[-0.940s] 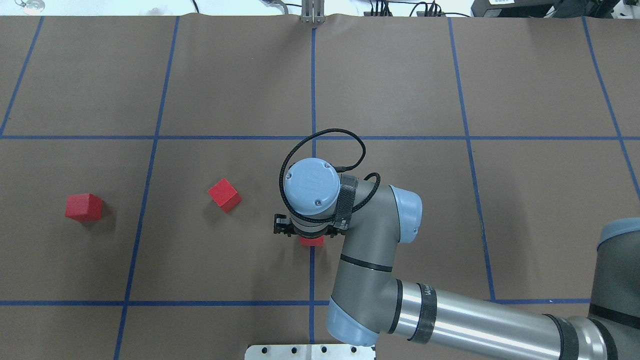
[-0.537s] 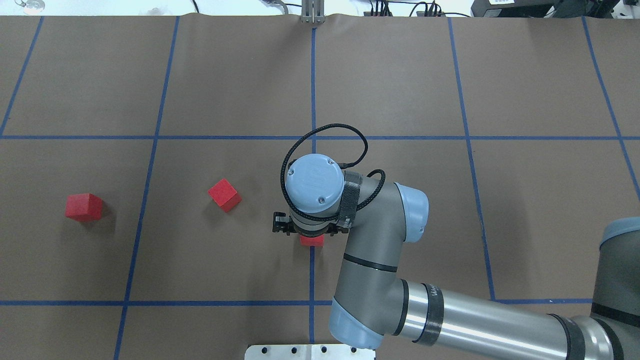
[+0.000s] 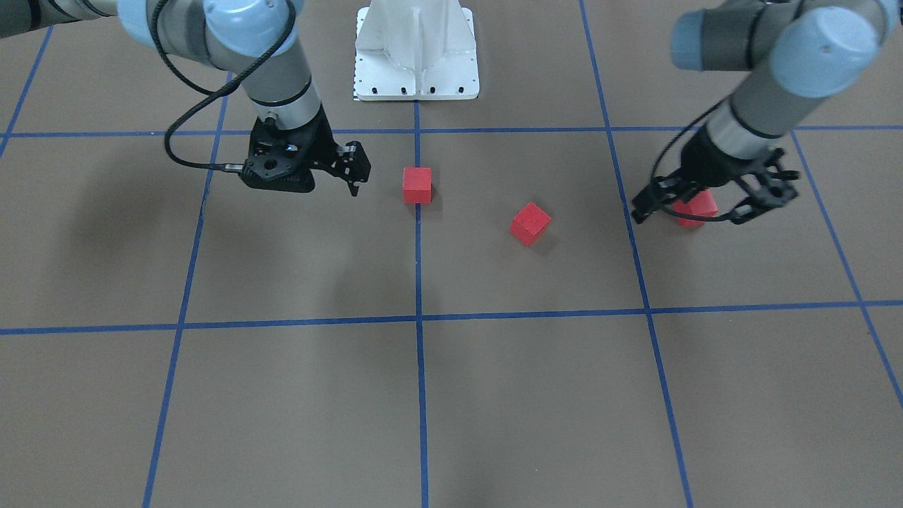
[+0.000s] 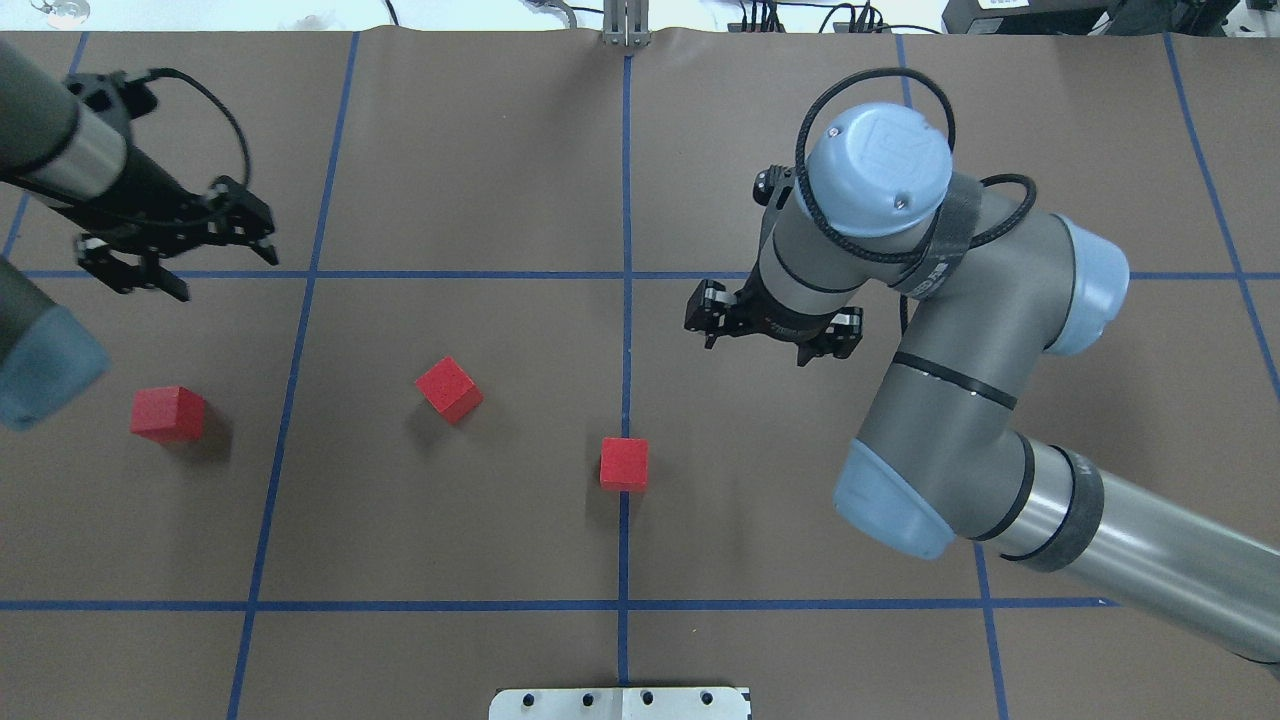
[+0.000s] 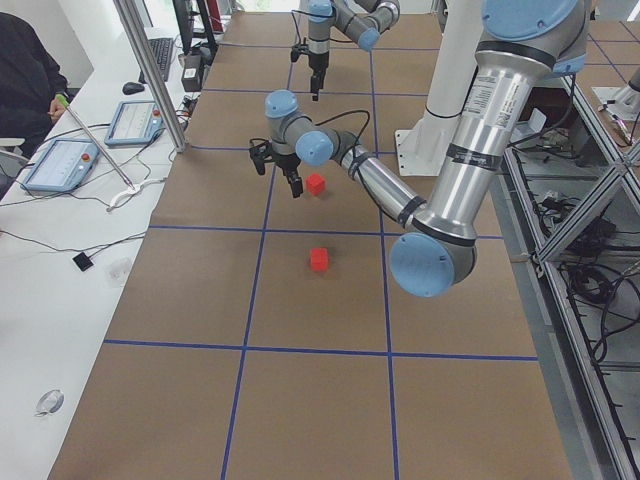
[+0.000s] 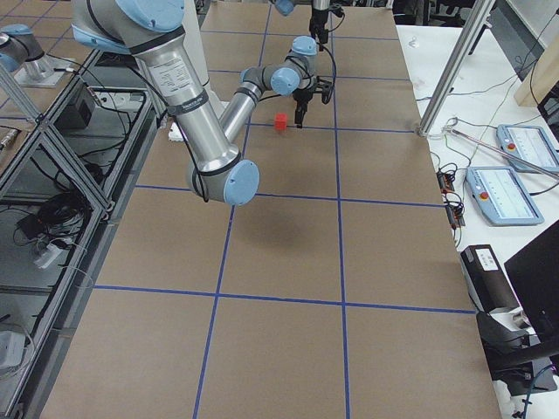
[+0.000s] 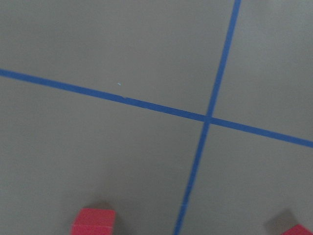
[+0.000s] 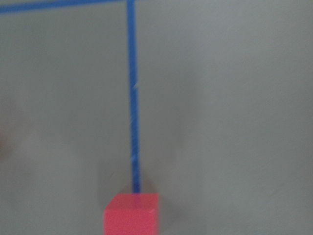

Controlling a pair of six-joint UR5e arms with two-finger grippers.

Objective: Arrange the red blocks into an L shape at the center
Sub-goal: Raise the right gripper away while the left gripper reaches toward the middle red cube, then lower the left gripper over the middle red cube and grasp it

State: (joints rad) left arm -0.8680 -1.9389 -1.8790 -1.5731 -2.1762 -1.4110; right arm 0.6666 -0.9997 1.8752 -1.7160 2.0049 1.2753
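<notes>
Three red blocks lie on the brown surface. One (image 4: 624,464) sits on the middle blue line at the center (image 4: 624,420). One (image 4: 449,389) lies turned, left of it. One (image 4: 167,414) is far left. My right gripper (image 4: 770,335) is open and empty, raised beyond and right of the center block, which shows in its wrist view (image 8: 132,214). My left gripper (image 4: 175,265) is open and empty, raised beyond the far-left block. In the front view that block (image 3: 702,204) shows between its spread fingers (image 3: 640,209). The left wrist view shows two blocks at its bottom edge (image 7: 94,223).
The robot's white base plate (image 4: 620,703) is at the near table edge. Blue tape grid lines (image 4: 300,274) cross the surface. Cables and a metal post (image 4: 625,25) stand at the far edge. Operator desks with tablets (image 5: 70,160) lie along the table's sides.
My right gripper has lifted off the center block and moved a short way beyond and right of it. The block stays on the blue line. My left arm has come into view at the left.
</notes>
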